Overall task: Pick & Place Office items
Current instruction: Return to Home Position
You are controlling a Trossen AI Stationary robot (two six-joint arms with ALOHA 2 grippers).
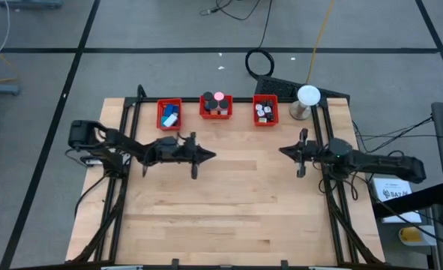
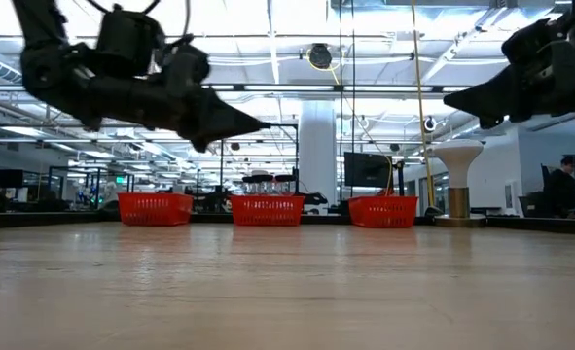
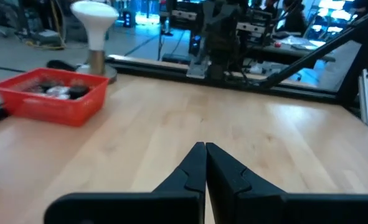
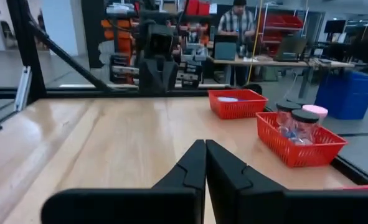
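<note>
Three red bins stand in a row at the table's far edge and hold the office items. The left bin holds blue blocks and a white bit. The middle bin holds dark round rolls and a pink-topped one. The right bin holds black and white pieces. My left gripper hovers shut above the table, left of centre, pointing right. My right gripper hovers shut, right of centre, pointing left. Both are empty and clear of the wood in the low view.
A white dome on a stand sits at the far right corner beside the right bin. Bare wooden tabletop stretches between the grippers and toward the near edge. Black frame rails run along the table's left and right sides. A person sits far behind in the room.
</note>
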